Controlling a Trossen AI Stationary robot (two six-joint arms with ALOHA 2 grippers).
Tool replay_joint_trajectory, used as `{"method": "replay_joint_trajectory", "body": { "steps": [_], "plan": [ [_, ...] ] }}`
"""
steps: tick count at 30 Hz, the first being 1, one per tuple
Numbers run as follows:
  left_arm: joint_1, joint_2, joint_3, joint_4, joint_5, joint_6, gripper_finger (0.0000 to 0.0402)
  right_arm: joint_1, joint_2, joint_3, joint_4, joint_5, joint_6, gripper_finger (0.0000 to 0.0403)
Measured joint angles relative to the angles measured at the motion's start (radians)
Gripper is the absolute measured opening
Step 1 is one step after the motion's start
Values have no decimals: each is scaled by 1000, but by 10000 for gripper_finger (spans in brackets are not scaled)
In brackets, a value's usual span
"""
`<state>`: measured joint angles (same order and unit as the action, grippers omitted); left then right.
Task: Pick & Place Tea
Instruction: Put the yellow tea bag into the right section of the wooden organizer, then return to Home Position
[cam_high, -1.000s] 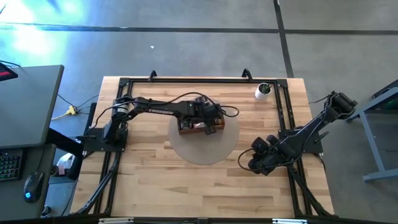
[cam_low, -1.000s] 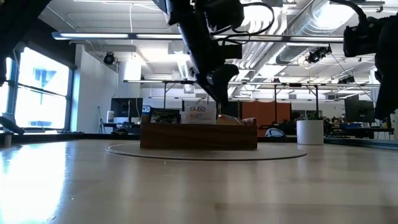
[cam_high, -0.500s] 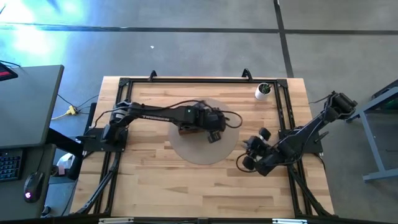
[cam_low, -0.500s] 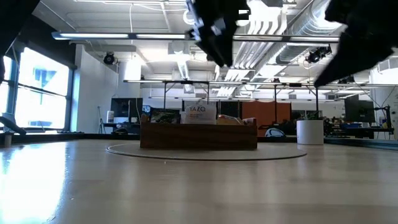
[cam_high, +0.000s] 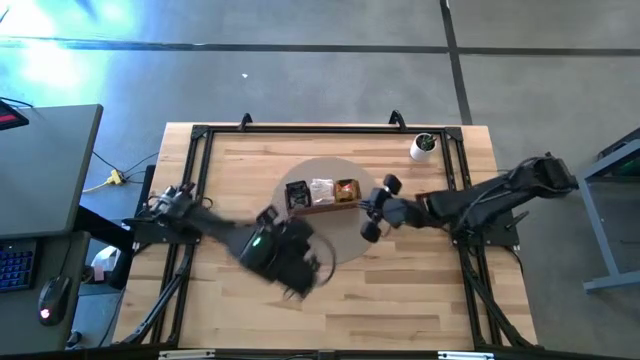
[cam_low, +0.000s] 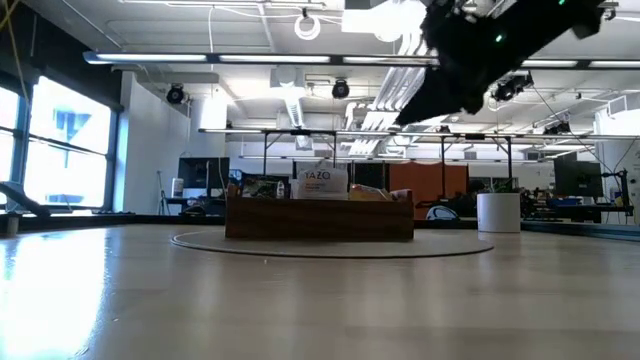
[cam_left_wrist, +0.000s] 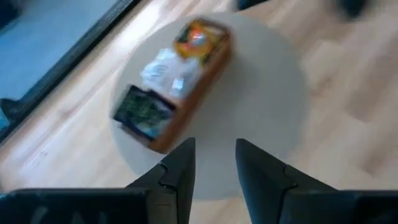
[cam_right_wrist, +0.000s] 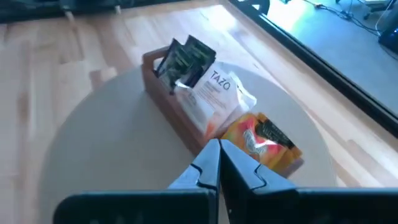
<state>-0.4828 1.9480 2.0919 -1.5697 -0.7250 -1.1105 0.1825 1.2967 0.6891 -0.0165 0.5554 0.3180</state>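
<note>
The brown wooden tray (cam_high: 320, 206) stands on a round grey mat (cam_high: 335, 245). Tea sachets stand on edge in its three compartments: black ones (cam_right_wrist: 186, 59), white ones (cam_right_wrist: 214, 87) and yellow-orange ones (cam_right_wrist: 261, 143). My left gripper (cam_left_wrist: 214, 165) is open and empty; it hovers over the mat's near edge (cam_high: 290, 262), away from the tray (cam_left_wrist: 171, 93). My right gripper (cam_right_wrist: 217, 158) is shut and empty. It sits just right of the tray's orange end (cam_high: 372, 210), above the mat.
A small white cup with green inside (cam_high: 424, 147) stands near the table's far right corner and shows in the low view too (cam_low: 498, 212). Black frame rails (cam_high: 455, 190) run along the table's sides. Bare wood lies on the near side of the mat.
My left gripper has risen out of the tray and swung back toward the table's near edge. My right arm has swung from the right edge in toward the tray's right end. The tray and its sachets have stayed in place.
</note>
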Motion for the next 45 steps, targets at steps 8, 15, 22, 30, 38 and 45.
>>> {"method": "replay_joint_trajectory", "body": {
  "steps": [8,15,22,30,38,45],
  "plan": [
    [-155,-6,-13,-2,-123,-154,112,-138,221,0,209,-60,-88,2],
    [-157,-7,-15,-2,-102,-145,112,-227,388,0,328,-44,-88,1],
    [-152,-6,-15,-1,-96,-127,112,-270,399,2,335,-73,-87,1],
    [-152,-6,-15,-1,-96,-139,112,-212,199,0,226,-125,-99,0],
    [-152,-54,-16,-1,-96,-176,112,-67,-198,0,26,-153,-137,0],
    [-130,-209,-84,-1,-93,-143,112,99,-534,0,-157,-150,-170,0]
  ]
}}
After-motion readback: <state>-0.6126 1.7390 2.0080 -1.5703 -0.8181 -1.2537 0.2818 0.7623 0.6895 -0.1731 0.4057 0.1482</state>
